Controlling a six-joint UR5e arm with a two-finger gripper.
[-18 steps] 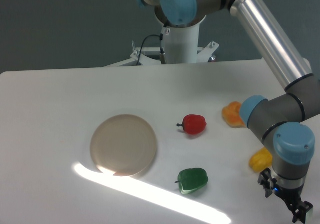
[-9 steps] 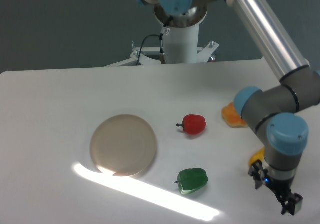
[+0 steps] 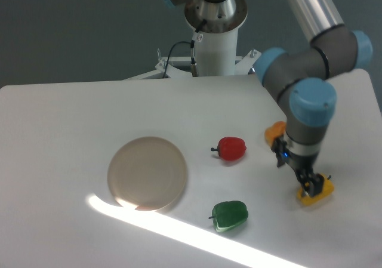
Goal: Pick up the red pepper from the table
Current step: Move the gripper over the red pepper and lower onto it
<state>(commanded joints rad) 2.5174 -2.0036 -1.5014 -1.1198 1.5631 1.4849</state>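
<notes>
A round beige plate lies on the white surface, far to the left of the jaws as the camera sees it, with a bright band of light cutting across below it. Closer in, the green pepper sits left of the jaws and nearer the camera. The red pepper, the thing to be picked up, rests on the surface to the left of the jaws and a little farther from the camera, apart from them and untouched. It is small, glossy and deep red, lying on its side with a short dark stem pointing left. Nothing of the pick looks done: judging by the layout, the arm has yet to line up over the pepper, descend, close and lift. An orange piece lies just behind the arm's wrist, partly hidden. The gripper hangs high at the right, well above the yellow pepper; whether the jaws are released or clenched cannot be told at this size.
</notes>
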